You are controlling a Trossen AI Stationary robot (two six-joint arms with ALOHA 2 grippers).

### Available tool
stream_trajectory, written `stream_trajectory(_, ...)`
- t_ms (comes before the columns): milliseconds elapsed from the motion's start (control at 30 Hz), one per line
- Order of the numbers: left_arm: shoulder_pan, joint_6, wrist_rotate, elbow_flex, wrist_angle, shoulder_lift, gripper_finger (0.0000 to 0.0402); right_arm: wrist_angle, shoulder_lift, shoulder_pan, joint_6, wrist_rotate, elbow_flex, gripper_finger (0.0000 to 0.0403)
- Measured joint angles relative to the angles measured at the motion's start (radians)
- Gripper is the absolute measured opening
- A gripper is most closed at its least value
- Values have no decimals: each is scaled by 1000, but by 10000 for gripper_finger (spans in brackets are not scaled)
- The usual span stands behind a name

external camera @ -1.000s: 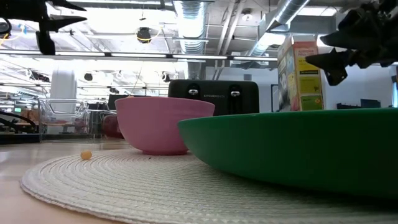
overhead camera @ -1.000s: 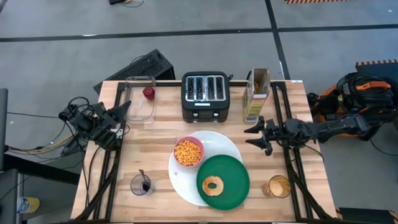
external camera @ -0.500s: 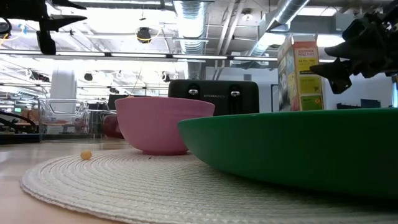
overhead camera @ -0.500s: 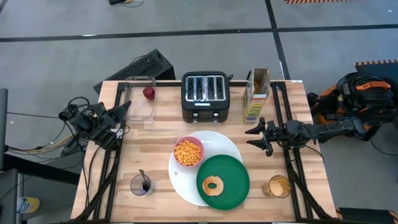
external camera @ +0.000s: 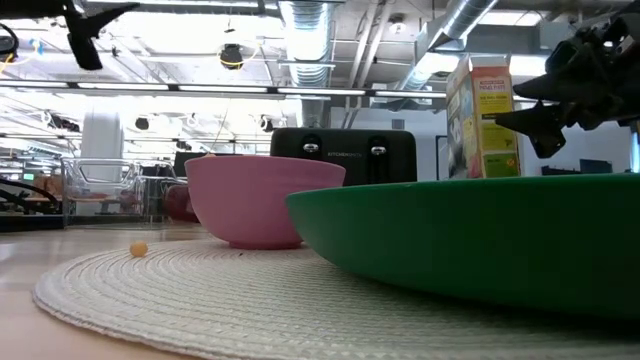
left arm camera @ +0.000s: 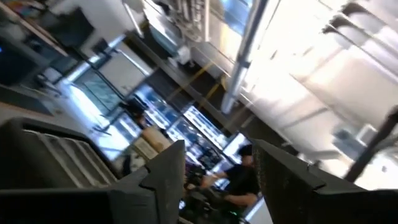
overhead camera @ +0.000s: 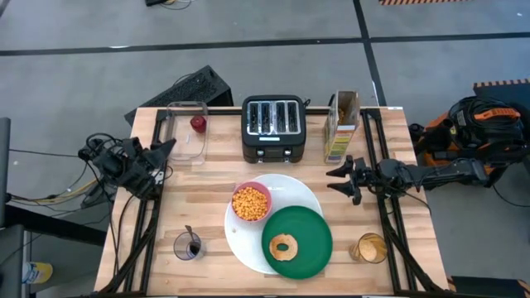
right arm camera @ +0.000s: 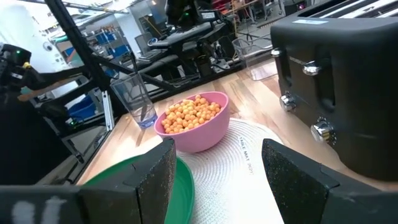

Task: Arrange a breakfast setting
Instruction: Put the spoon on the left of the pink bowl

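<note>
The wooden tabletop (overhead camera: 199,207) carries the setting near its middle: a big white round table mat — visibly woven in the low view — with the smaller green plate (overhead camera: 310,228) overlapping its near right part and the pink bowl (overhead camera: 251,201) on its left part. The bowl is heaped with orange cereal (right arm camera: 188,113); it looks light but spillable, best taken by the rim and kept level. The ring bagel (overhead camera: 284,246) on the green plate is likely soft and light; pinch across one side of the ring. The small red fruit (overhead camera: 198,123) lies in the clear container (overhead camera: 187,131) at the far left; round, it may roll.

A metal spoon (overhead camera: 190,238) stands in a glass (overhead camera: 188,246).

Writing on the cereal box (external camera: 480,115) is too small to read.

The right end effector (overhead camera: 341,180) hangs beside the white mat, fingers apart; the left end effector (overhead camera: 166,151) is moving at the left edge, fingers apart.
</note>
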Motion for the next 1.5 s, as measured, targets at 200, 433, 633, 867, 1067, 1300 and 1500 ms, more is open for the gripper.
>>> stream_trajectory(200,-3,-112,107,104,-260,5,183,-2,3,-1,0,0,-1,260)
stream_trajectory(433,-24,-246,328,319,-765,95,183,-15,3,-1,0,0,-1,260)
stream_trajectory(633,-36,-333,574,448,-967,237,183,-39,3,-1,2,1,-1,260)
stream_trajectory(867,-40,-354,712,477,-1076,381,183,-75,3,-1,2,1,-2,260)
stream_trajectory(1067,-40,-406,791,477,-1132,468,183,-92,3,-1,2,1,-2,260)
stream_trajectory(1300,-40,-416,854,478,-1093,510,183,-96,3,-1,0,1,-3,260)
stream_trajectory(1500,-72,-429,844,478,-1146,569,183,-97,3,-1,0,1,-3,260)
